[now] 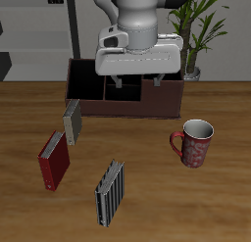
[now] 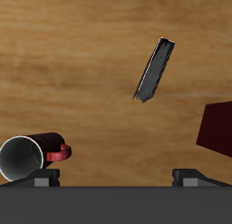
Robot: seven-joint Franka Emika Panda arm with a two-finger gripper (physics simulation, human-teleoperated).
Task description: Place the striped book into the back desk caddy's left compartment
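A home study or office, rendered in simulation; a wooden table (image 1: pixel 127 212) carries a maroon desk caddy (image 1: pixel 125 92), books lying about — a striped book (image 1: pixel 110 193), a dark red book (image 1: pixel 54 160), a grey book (image 1: pixel 72 121) — and a red patterned mug (image 1: pixel 194 143); a potted plant (image 1: pixel 199 30) stands behind, beside dark shelving (image 1: pixel 59 1).

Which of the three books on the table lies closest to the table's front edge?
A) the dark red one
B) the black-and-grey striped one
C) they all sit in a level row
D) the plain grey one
B: the striped book lies nearest the front edge, with the dark red book farther back and the grey book beside the caddy.
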